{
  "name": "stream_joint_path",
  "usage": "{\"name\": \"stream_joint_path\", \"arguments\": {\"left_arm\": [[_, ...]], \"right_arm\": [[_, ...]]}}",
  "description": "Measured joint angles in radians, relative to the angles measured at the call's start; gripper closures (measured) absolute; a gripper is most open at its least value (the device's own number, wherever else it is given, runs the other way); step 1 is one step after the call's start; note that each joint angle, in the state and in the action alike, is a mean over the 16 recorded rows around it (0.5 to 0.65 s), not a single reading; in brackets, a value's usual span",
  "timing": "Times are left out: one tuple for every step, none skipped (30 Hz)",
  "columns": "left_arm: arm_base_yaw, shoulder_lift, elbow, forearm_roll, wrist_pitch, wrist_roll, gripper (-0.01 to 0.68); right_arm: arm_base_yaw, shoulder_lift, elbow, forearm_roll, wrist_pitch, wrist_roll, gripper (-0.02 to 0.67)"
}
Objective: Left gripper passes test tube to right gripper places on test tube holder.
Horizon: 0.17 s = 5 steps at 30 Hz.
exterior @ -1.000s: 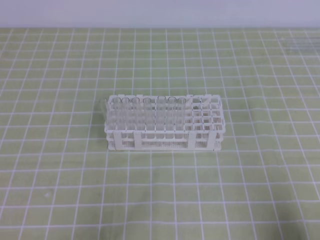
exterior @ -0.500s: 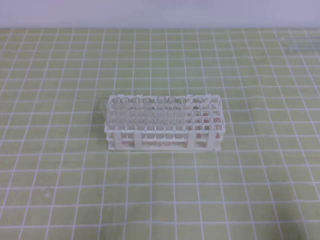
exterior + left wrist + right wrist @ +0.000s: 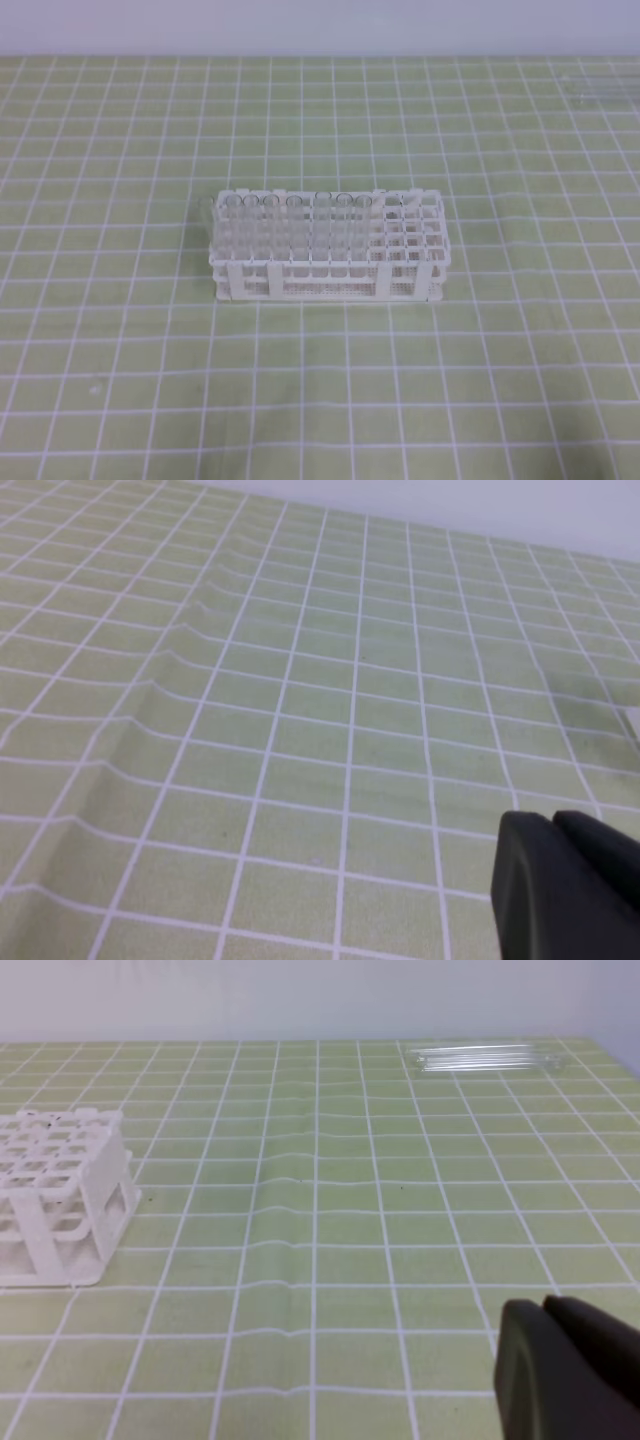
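Observation:
The white test tube holder [image 3: 330, 262] stands mid-table, and several clear tubes stand upright in its left and middle holes. In the right wrist view its end [image 3: 60, 1195] sits at the left. A few loose clear test tubes [image 3: 485, 1057] lie side by side at the far right [image 3: 600, 92]; I cannot tell them apart. My left gripper [image 3: 552, 825] shows only in its wrist view, low over bare mat, fingers together with nothing between them. My right gripper [image 3: 545, 1308] also has its fingers together and holds nothing, right of the holder. Neither gripper appears in the exterior view.
A green mat with a white grid [image 3: 320, 380] covers the table and has wrinkled ridges [image 3: 170, 670]. A pale wall [image 3: 320, 25] runs along the far edge.

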Motion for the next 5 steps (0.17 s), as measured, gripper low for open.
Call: {"name": "stream_joint_path", "arguments": {"left_arm": [[0.0, 0.0, 0.0, 0.0, 0.0, 0.0, 0.673], [0.0, 0.001, 0.0, 0.0, 0.0, 0.0, 0.673], [0.0, 0.001, 0.0, 0.0, 0.0, 0.0, 0.673], [0.0, 0.002, 0.0, 0.0, 0.0, 0.0, 0.673], [0.0, 0.003, -0.001, 0.0, 0.001, 0.0, 0.673]], "right_arm": [[0.0, 0.0, 0.0, 0.0, 0.0, 0.0, 0.651], [0.0, 0.0, 0.0, 0.0, 0.0, 0.0, 0.651], [0.0, 0.0, 0.0, 0.0, 0.0, 0.0, 0.651], [0.0, 0.0, 0.0, 0.0, 0.0, 0.0, 0.651], [0.0, 0.0, 0.0, 0.0, 0.0, 0.0, 0.651]]}}
